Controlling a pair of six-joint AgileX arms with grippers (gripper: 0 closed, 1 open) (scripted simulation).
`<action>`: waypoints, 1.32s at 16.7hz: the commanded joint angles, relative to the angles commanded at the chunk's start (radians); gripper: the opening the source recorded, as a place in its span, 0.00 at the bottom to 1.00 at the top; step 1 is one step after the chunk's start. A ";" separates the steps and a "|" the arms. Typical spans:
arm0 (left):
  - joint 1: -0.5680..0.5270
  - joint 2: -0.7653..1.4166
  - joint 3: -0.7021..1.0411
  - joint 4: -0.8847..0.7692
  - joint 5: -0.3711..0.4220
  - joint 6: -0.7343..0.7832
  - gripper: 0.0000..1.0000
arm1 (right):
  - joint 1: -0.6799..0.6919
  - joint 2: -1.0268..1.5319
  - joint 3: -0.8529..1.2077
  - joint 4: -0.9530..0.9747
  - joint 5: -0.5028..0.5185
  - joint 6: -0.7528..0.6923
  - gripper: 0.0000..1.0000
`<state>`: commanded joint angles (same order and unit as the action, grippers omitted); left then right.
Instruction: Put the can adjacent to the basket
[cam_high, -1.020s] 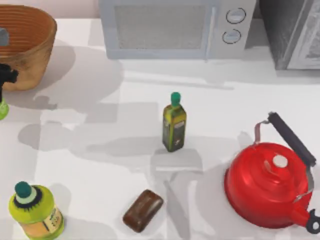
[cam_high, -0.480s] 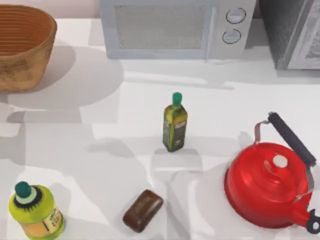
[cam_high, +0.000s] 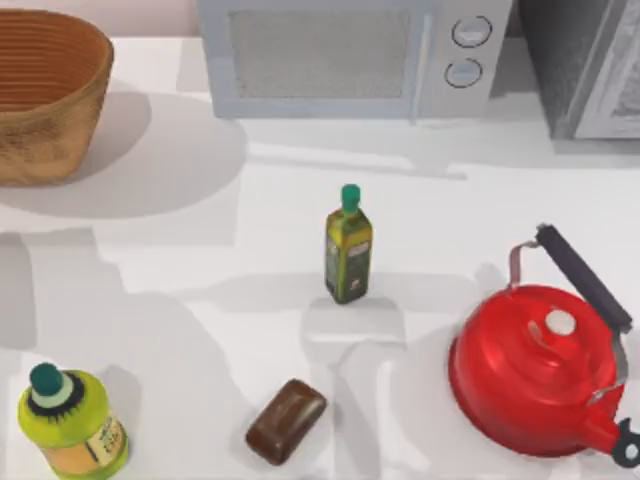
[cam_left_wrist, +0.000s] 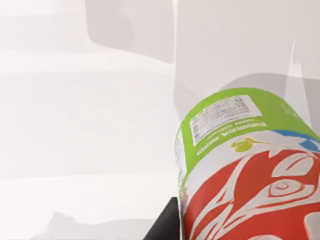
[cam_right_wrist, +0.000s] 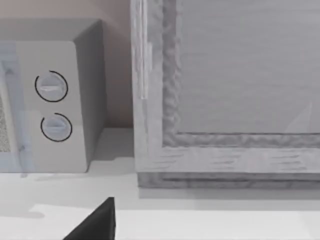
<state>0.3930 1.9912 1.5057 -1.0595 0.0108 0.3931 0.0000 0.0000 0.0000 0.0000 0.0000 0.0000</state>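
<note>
Can: your left wrist view shows the small red, white and green drink can (cam_left_wrist: 245, 170) close up over the white table (cam_left_wrist: 75, 130).
Left claw: a dark piece sits beside the can; grip cannot be told.
Basket: round tan wicker basket (cam_high: 45, 95), far-left corner in the top view.

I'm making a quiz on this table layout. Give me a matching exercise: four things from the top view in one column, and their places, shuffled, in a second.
Things:
1. basket
2. kettle
3. dark-green bottle
4. microwave

Places:
A. middle of the table
B. far left corner
C. near right
D. back edge, centre

Pairs: 1-B, 2-C, 3-A, 4-D
</note>
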 joint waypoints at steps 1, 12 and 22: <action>0.016 0.002 0.001 0.000 0.002 0.010 0.00 | 0.000 0.000 0.000 0.000 0.000 0.000 1.00; -0.116 0.011 -0.020 0.006 -0.008 -0.089 0.00 | 0.000 0.000 0.000 0.000 0.000 0.000 1.00; -0.116 0.011 -0.020 0.006 -0.008 -0.089 0.68 | 0.000 0.000 0.000 0.000 0.000 0.000 1.00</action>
<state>0.2773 2.0021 1.4859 -1.0535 0.0025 0.3040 0.0000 0.0000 0.0000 0.0000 0.0000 0.0000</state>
